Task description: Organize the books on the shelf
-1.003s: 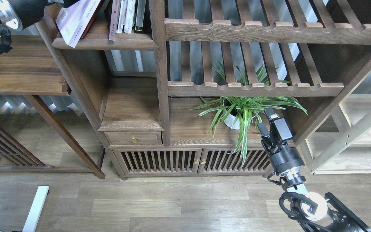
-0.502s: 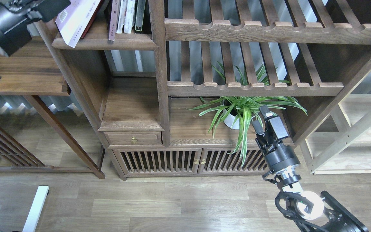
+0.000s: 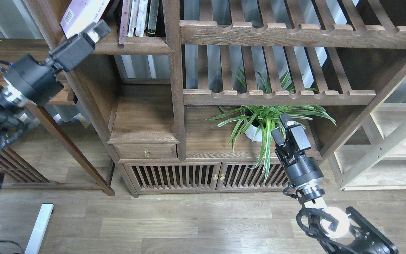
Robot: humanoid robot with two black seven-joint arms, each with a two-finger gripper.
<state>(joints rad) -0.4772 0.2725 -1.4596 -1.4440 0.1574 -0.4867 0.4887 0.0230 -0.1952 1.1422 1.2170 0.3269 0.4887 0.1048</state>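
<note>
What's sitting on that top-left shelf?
On the shelf: a leaning pale lilac book and thin upright books. The left gripper covers the lilac book's lower corner; the view's edge crops the tops.

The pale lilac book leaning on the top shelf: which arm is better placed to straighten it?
Left. The left gripper sits just below the pale lilac book at the shelf edge; the right gripper is low, beside the plant.

The left tool (image 3: 95, 31) reached up to the front edge of the shelf (image 3: 136, 46), just below the pale lilac book (image 3: 79, 12) leaning there; thin upright books (image 3: 137, 17) stood beside it; the right tool (image 3: 281, 127), fingers apart, hung low before the potted plant (image 3: 263, 120), above the floor (image 3: 189, 218).
</note>
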